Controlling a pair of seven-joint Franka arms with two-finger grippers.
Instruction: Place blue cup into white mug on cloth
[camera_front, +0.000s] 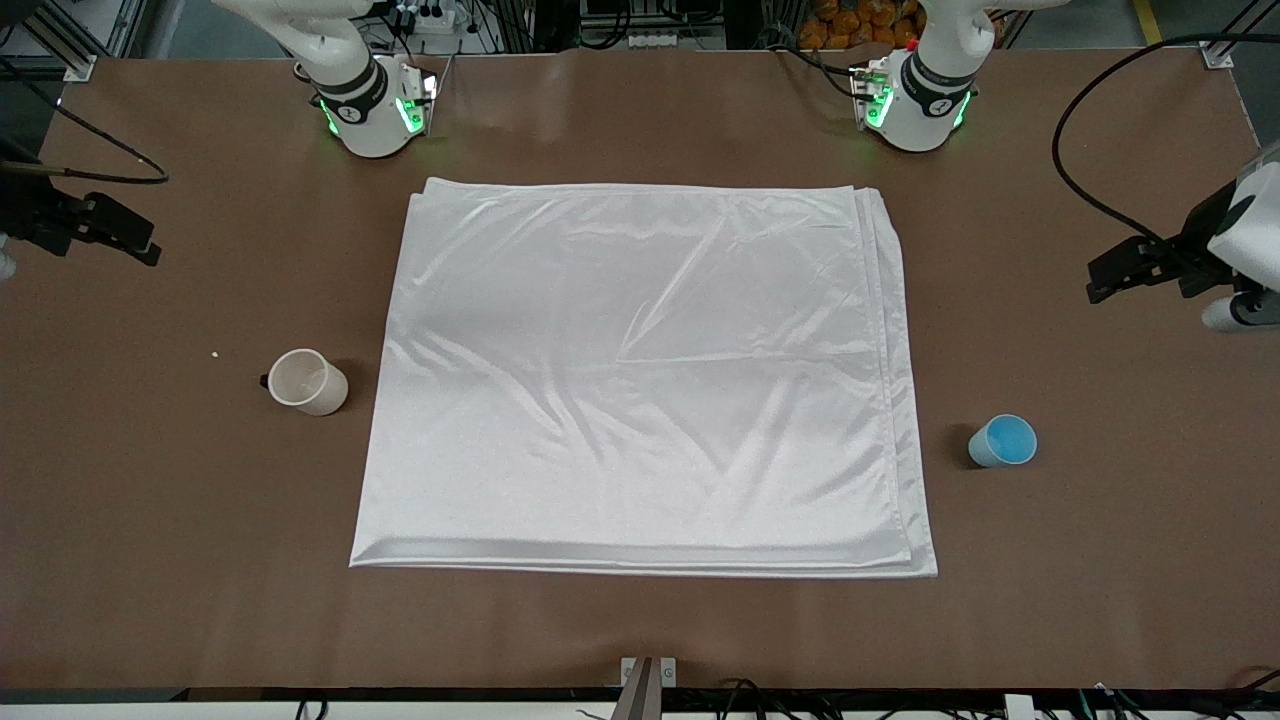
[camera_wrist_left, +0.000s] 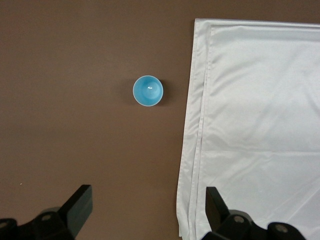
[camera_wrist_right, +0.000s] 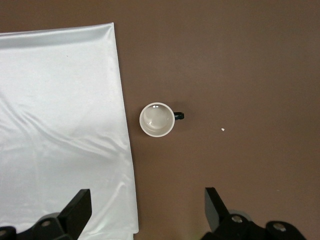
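The white cloth (camera_front: 640, 380) lies folded flat in the middle of the table. The white mug (camera_front: 307, 382) stands upright on bare table beside the cloth's edge toward the right arm's end; its dark handle points away from the cloth. The blue cup (camera_front: 1003, 441) stands upright on bare table beside the cloth's other edge, a little nearer the front camera. My left gripper (camera_front: 1110, 275) hangs open high over that end, with the blue cup (camera_wrist_left: 148, 91) and cloth edge (camera_wrist_left: 200, 125) below. My right gripper (camera_front: 140, 243) is open and empty above the mug (camera_wrist_right: 157, 119) and the cloth (camera_wrist_right: 60, 100).
A small white crumb (camera_front: 214, 354) lies on the table near the mug. Black cables run over the table at the left arm's end (camera_front: 1075, 185) and the right arm's end (camera_front: 110, 150). The arm bases (camera_front: 370, 110) (camera_front: 915, 100) stand along the table's back edge.
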